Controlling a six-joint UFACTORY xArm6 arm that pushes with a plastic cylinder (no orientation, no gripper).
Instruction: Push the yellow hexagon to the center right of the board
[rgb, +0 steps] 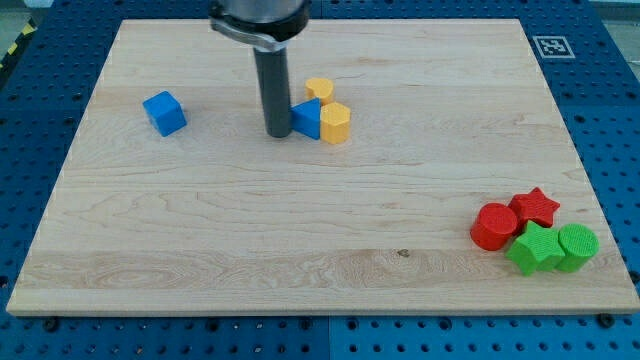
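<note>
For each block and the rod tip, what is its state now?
my tip: down on the board, touching the blue triangular block's left side.
blue triangular block: against yellow hexagon.
yellow hexagon: upper middle, not yet center right.
yellow block behind: shape unclear.
blue cube: alone, view's left.

Pale wood board with visible grain, on a blue pegboard table. Dark grey rod, my tip. Blue cube, blue triangle. Yellow hexagon, second yellow block (shape unclear). Red cylinder, red star. Green star, green cylinder. Black-and-white marker tag.
</note>
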